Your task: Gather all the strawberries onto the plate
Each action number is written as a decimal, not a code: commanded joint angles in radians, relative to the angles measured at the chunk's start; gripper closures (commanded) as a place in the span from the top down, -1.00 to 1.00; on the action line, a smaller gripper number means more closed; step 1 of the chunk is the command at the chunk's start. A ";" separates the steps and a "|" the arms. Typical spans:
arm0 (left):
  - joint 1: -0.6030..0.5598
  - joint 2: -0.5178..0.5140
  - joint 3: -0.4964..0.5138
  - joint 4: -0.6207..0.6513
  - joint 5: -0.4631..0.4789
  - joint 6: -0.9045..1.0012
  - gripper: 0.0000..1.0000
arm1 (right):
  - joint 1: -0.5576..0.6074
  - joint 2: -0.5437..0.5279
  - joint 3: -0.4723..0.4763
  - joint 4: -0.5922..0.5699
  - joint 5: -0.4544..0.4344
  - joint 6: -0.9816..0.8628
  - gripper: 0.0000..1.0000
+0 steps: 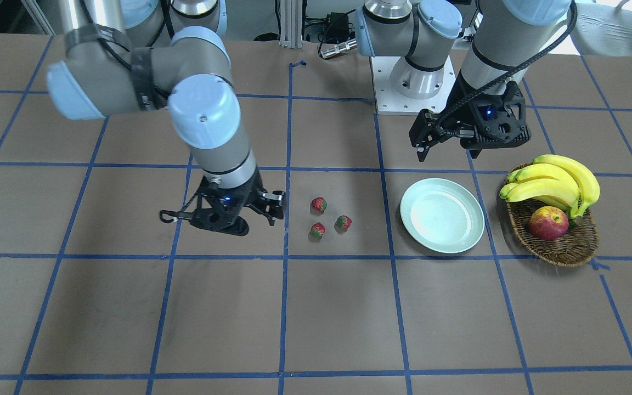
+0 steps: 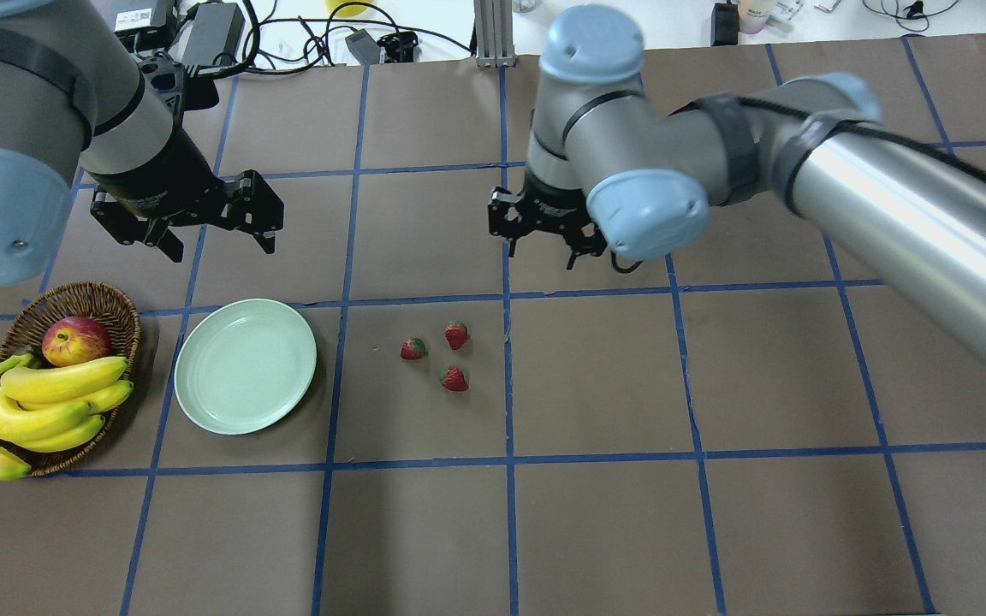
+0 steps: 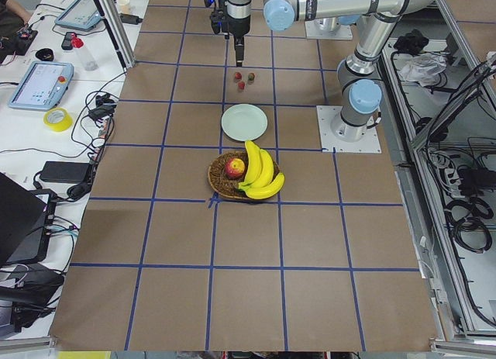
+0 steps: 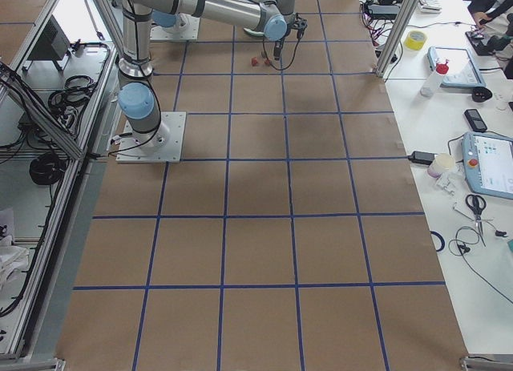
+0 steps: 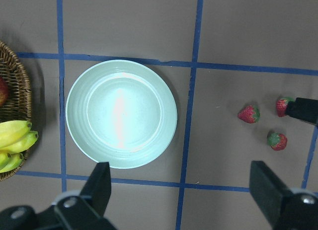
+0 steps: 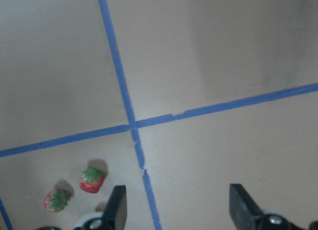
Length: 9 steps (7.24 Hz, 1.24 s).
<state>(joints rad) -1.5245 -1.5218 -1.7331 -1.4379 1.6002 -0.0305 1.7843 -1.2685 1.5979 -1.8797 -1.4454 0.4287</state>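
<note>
Three small red strawberries [image 2: 412, 348], [image 2: 456, 334], [image 2: 454, 378] lie close together on the brown table, right of the empty mint-green plate [image 2: 245, 366]. They also show in the front view [image 1: 319, 204], [image 1: 343, 223], [image 1: 317, 230]. My left gripper [image 2: 219, 244] is open and empty, above the table just behind the plate [image 5: 121, 113]. My right gripper [image 2: 543, 254] is open and empty, behind and a little right of the berries. Its wrist view shows two berries [image 6: 92, 180], [image 6: 57, 200] at the lower left.
A brown wicker basket [image 2: 116, 304] with a bunch of bananas [image 2: 39, 402] and a red-yellow apple [image 2: 75, 340] stands left of the plate. Blue tape lines grid the table. Cables and boxes lie along the far edge.
</note>
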 commanded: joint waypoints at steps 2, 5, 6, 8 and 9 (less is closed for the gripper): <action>-0.005 -0.006 -0.003 -0.007 -0.008 0.001 1.00 | -0.138 -0.069 -0.212 0.333 -0.036 -0.250 0.61; -0.020 0.003 -0.006 -0.070 -0.008 0.001 1.00 | -0.138 -0.202 -0.217 0.323 -0.037 -0.290 1.00; -0.032 0.002 -0.006 -0.112 -0.003 0.003 1.00 | -0.132 -0.204 -0.204 0.250 -0.035 -0.339 1.00; -0.036 -0.055 -0.016 -0.105 -0.012 -0.092 1.00 | -0.141 -0.207 -0.164 0.232 -0.053 -0.456 1.00; -0.045 -0.095 -0.034 -0.017 -0.026 -0.117 1.00 | -0.138 -0.212 -0.147 0.232 -0.073 -0.461 1.00</action>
<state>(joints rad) -1.5615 -1.5703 -1.7503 -1.5244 1.5859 -0.1011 1.6460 -1.4757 1.4277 -1.6395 -1.5012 -0.0039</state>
